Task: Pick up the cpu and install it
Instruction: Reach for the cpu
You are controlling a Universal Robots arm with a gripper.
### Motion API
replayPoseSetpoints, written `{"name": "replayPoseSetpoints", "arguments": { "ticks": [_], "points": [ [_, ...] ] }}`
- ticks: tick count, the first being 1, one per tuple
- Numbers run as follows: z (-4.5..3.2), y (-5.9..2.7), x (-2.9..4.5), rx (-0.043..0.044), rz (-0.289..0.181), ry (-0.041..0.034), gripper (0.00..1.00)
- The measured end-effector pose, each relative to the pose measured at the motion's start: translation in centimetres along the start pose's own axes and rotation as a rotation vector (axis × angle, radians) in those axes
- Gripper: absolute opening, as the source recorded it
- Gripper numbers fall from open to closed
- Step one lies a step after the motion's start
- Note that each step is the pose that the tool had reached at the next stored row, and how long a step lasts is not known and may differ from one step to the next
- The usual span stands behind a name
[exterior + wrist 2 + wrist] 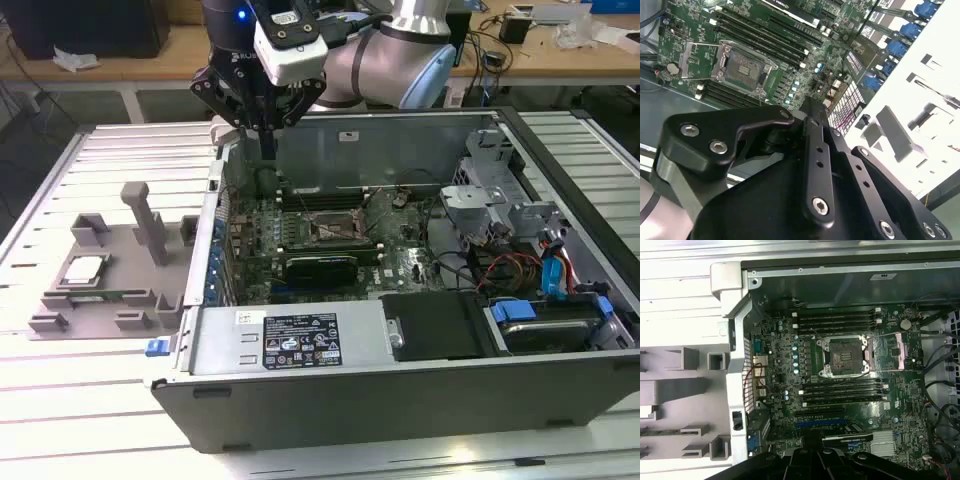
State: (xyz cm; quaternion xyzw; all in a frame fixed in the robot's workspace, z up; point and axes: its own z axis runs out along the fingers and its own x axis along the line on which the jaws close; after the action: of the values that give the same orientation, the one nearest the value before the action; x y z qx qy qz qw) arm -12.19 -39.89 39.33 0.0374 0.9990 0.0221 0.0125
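On the exterior view's left, a grey fixture tray (95, 318) holds the cpu (85, 270), lying flat. The gripper (268, 152) hangs well apart from it, above the open computer case's (420, 385) far left corner, fingers pressed together, gripping nothing. Further right, the motherboard socket (335, 230) lies inside the case.

Showed shiny silver-grey metal atop the cpu (85, 268), matt grey plastic in the fixture tray (122, 272), dull sheet metal in the computer case (400, 400), matt black on the pincer (267, 148), ribbed metal across the surface (100, 400).
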Motion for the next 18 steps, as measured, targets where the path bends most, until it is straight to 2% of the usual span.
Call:
{"name": "replayPoseSetpoints", "arguments": {
  "ticks": [9, 14, 18],
  "points": [
    [0.00, 0.00, 0.02, 0.0000, 0.000, 0.0000, 0.11],
    [-0.01, -0.02, 0.33, 0.0000, 0.000, 0.0000, 0.11],
    [-0.03, -0.07, 0.99, 0.0000, 0.000, 0.0000, 0.11]
  ]
}}
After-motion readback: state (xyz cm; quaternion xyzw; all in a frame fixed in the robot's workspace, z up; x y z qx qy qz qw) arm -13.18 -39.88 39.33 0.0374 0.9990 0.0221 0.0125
